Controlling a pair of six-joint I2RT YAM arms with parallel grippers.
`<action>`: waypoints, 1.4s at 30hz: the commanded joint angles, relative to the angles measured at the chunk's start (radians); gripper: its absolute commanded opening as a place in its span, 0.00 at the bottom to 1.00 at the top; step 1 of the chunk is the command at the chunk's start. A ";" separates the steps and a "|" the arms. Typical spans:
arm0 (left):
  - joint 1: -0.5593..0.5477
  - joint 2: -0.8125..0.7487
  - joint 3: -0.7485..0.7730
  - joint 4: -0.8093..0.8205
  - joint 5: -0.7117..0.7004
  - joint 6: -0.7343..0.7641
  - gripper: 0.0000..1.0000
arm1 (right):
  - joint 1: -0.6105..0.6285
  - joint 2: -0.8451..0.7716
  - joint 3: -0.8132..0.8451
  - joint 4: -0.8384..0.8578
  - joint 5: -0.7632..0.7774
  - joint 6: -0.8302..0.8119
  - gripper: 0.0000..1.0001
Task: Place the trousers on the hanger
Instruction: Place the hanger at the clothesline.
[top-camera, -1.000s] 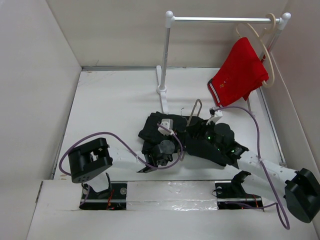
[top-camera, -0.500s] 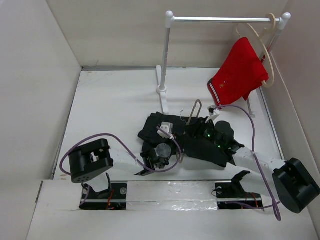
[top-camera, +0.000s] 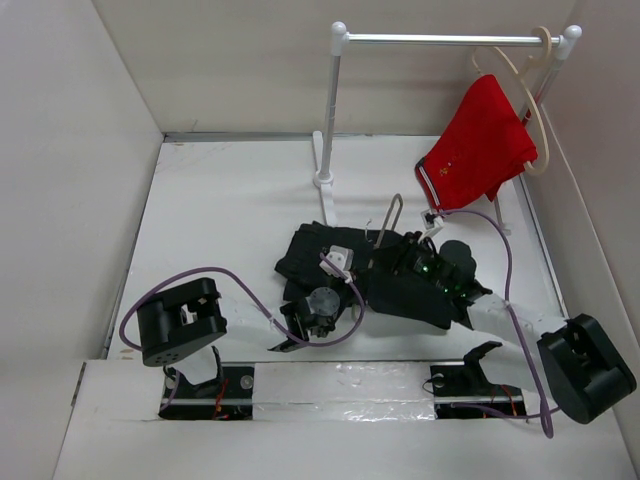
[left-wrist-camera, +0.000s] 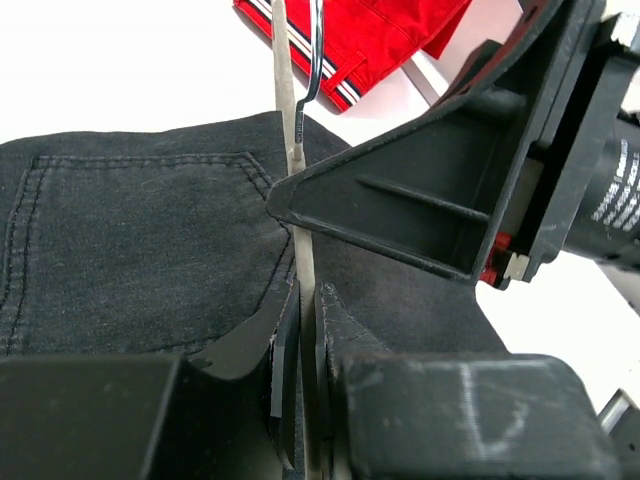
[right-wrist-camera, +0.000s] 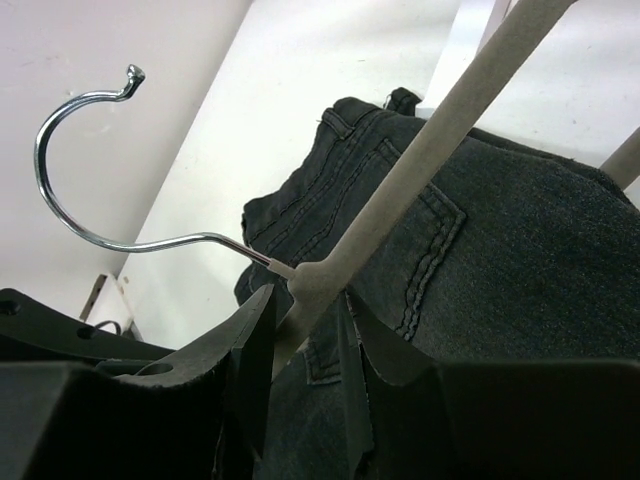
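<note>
The black trousers (top-camera: 305, 255) lie crumpled in the middle of the table and fill the left wrist view (left-wrist-camera: 130, 240) and the right wrist view (right-wrist-camera: 520, 240). The thin grey hanger (top-camera: 391, 215) stands tilted up over them between the two grippers. My left gripper (top-camera: 350, 268) is shut on one hanger bar (left-wrist-camera: 298, 240), fingertips (left-wrist-camera: 283, 320) well above the fabric. My right gripper (top-camera: 394, 258) is shut on the hanger (right-wrist-camera: 420, 160) just below its neck, with the chrome hook (right-wrist-camera: 80, 170) sticking out to the left. The right gripper's body (left-wrist-camera: 450, 190) sits very near the left one.
A white clothes rack (top-camera: 330, 110) stands at the back, its rail running right. Red shorts (top-camera: 480, 140) hang there on a cream hanger (top-camera: 537, 100) and show in the left wrist view (left-wrist-camera: 370, 40). White walls close in the table on the left, back and right.
The right arm's elbow has swung left and nearer the trousers. The hanger now stands a little more upright, and the left gripper has barely moved. The left grip is unchanged, but the right gripper has just closed on the hanger.
</note>
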 joint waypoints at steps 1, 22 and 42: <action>-0.008 -0.060 0.059 0.119 0.111 0.053 0.00 | -0.027 -0.017 0.005 0.096 -0.066 -0.032 0.03; 0.055 -0.090 0.165 -0.139 0.249 0.087 0.47 | -0.132 0.013 0.080 -0.016 -0.259 -0.105 0.00; 0.094 -0.250 0.105 -0.193 0.396 0.079 0.89 | -0.176 0.015 0.128 -0.139 -0.325 -0.161 0.00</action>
